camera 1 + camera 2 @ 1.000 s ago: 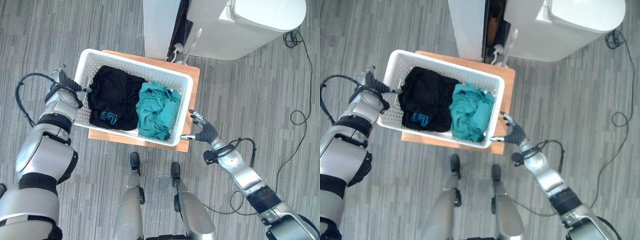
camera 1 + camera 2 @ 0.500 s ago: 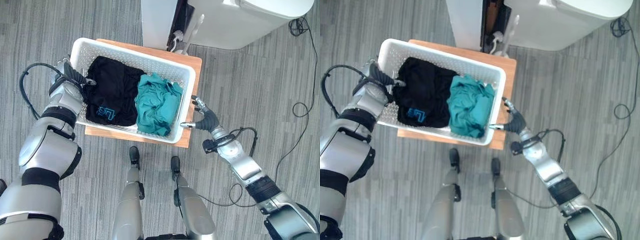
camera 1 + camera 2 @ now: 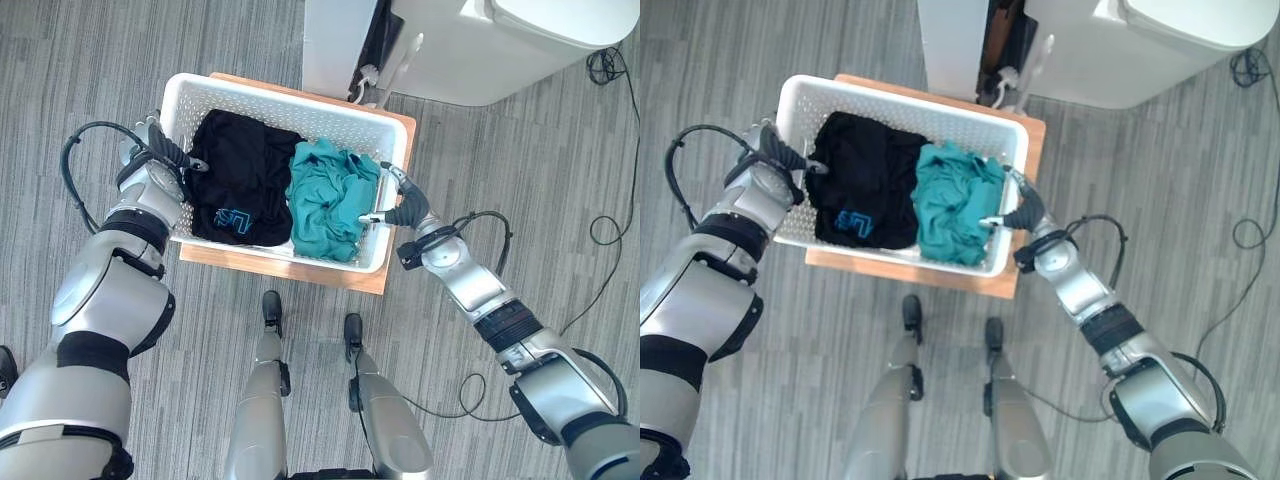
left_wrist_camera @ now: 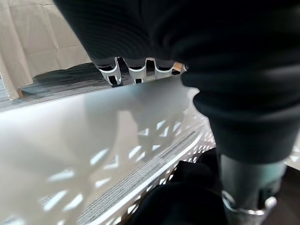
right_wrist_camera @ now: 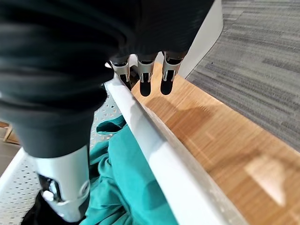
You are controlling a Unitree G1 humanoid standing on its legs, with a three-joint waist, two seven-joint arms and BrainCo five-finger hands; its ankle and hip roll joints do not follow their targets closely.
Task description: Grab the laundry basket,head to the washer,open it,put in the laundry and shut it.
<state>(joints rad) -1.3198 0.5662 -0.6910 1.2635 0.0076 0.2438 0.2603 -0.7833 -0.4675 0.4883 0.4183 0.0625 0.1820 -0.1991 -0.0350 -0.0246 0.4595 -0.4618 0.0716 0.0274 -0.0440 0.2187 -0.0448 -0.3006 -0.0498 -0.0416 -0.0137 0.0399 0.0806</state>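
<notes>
left hand [image 3: 150, 165]: at the left short end of the basket, fingers [image 4: 136, 70] hooked down over the outside of the rim and thumb [image 4: 243, 187] inside the wall, but it's not gripping the rim yet.

laundry basket [image 3: 225, 92]: white, perforated sides, sitting on the small wooden worktop [image 3: 395, 200], which stands on a grey striped floor [image 3: 120, 60]. Both hands are on it, one at each short end.

black garment [image 3: 235, 185]: crumpled in the left half of the basket, with a bit of blue print showing on top. It's right up against the left hand's thumb side.

teal garment [image 3: 330, 200]: bunched up in the right half, touching the black one and piling up to about rim height.

right hand [image 3: 400, 205]: at the right short end, fingers [image 5: 150, 77] curled over the outer side of the rim above the wood, thumb [image 5: 65, 187] down inside next to the teal cloth. Still open, not yet grasping the rim, as far as I can see.

washer [image 3: 500, 45]: white, rounded, standing on the floor past the far right corner of the worktop, lid down from what shows.

white cabinet [image 3: 335, 40]: just left of the washer, right behind the basket's far edge, with a dark gap between the two.
</notes>
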